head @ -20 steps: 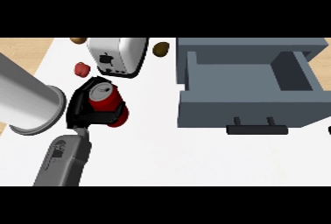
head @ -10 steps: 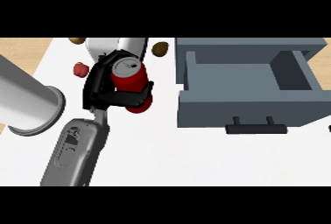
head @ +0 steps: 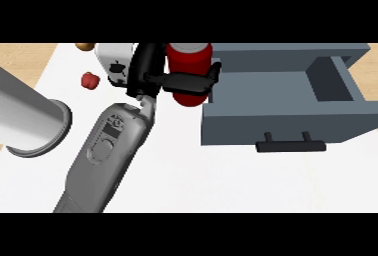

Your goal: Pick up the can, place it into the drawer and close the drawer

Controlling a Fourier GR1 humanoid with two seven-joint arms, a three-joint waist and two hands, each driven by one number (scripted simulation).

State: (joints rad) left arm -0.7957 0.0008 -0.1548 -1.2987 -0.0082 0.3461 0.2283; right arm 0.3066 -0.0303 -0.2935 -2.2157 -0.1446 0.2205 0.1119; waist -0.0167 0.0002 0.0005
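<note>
- Left black robot hand point(head: 151, 75) curls around the red cylindrical can point(head: 189, 62).
- Can sits just left of the open grey drawer point(head: 284, 122).
- Right robot hand out of view.

Glossy red can point(head: 189, 60), matt grey drawer point(head: 284, 117), smooth white counter point(head: 221, 180).

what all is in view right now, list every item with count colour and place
can: one, red, held upright just left of the drawer's left wall
drawer: one, grey-blue with a black handle, open, at right
toaster-like appliance: one, white, top left, partly behind the hand
small object: one, red, left of the appliance
small object: one, brown, top left edge
counter: one, white top
cylinder: one, grey, large, at far left; cannot tell what it is
left hand: one, black, on a grey forearm, curled round the can
</note>
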